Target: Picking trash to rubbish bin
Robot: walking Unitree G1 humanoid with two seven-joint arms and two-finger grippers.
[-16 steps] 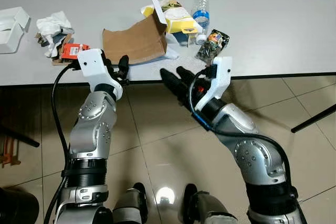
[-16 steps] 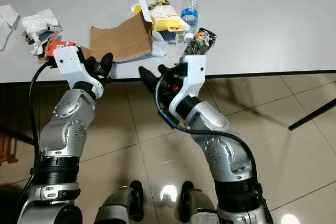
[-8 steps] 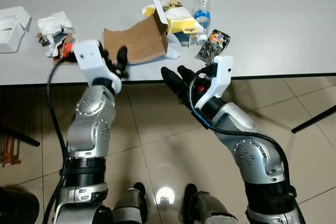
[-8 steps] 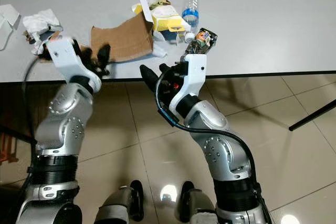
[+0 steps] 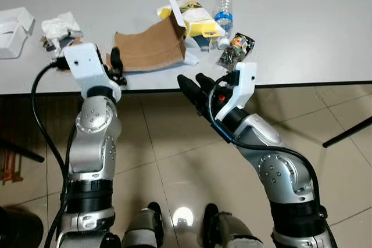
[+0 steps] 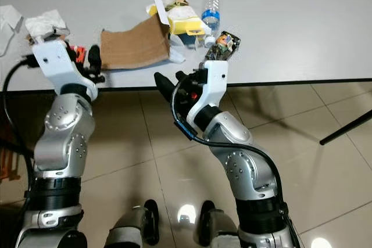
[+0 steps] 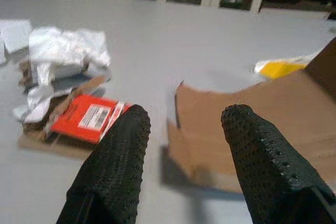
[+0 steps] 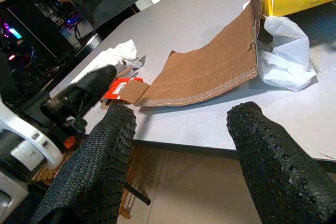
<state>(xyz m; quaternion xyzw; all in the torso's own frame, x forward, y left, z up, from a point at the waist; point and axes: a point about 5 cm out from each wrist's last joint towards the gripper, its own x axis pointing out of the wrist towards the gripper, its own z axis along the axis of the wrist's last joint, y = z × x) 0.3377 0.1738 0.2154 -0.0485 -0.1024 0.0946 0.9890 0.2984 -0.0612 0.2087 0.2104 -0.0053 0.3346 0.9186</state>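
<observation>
Left gripper point(image 5: 114, 65) has swung leftward (toward the red packet point(image 7: 89, 118)).

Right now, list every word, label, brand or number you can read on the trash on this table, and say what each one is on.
None can be read.
Red packet: a white label with print, too blurred.
Water bottle: a blue label, too small.
Yellow carton: no legible print.
Dark snack wrapper: colourful print, too small.
Brown cardboard: plain, no text seen.

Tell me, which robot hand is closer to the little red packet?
Left. The left gripper hovers open just beside the red packet; the right gripper waits open off the table's edge, farther away.
</observation>
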